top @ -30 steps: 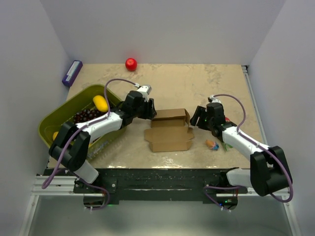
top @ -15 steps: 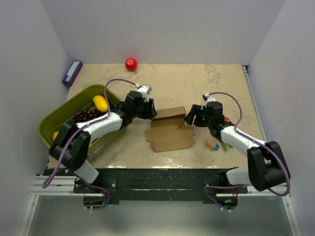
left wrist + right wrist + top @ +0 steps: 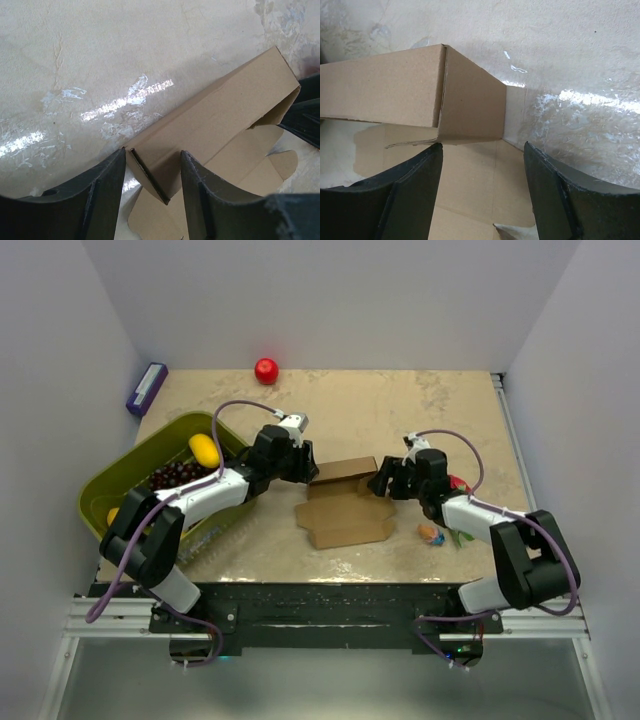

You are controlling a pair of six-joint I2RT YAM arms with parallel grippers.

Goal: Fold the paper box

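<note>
The paper box [image 3: 343, 502] is brown cardboard, partly folded: a raised back wall with flat flaps spread in front. My left gripper [image 3: 309, 469] is at its left end, my right gripper [image 3: 381, 480] at its right end. In the left wrist view the box [image 3: 225, 110] runs off to the upper right, and my left gripper [image 3: 152, 151] is part shut on its end, gripping it between the fingers. In the right wrist view my right gripper [image 3: 482, 145] is open over a flat panel, just in front of the upright end wall of the box [image 3: 470, 100].
An olive-green basket [image 3: 103, 492] with grapes and a yellow fruit sits at the left, beside the left arm. A red ball [image 3: 266, 370] and a purple block [image 3: 146, 388] lie at the back. Small coloured items [image 3: 431, 533] lie by the right arm.
My right gripper has moved left up to the box's right end, and that end's flap now stands folded up. The left arm has stayed where it was.
</note>
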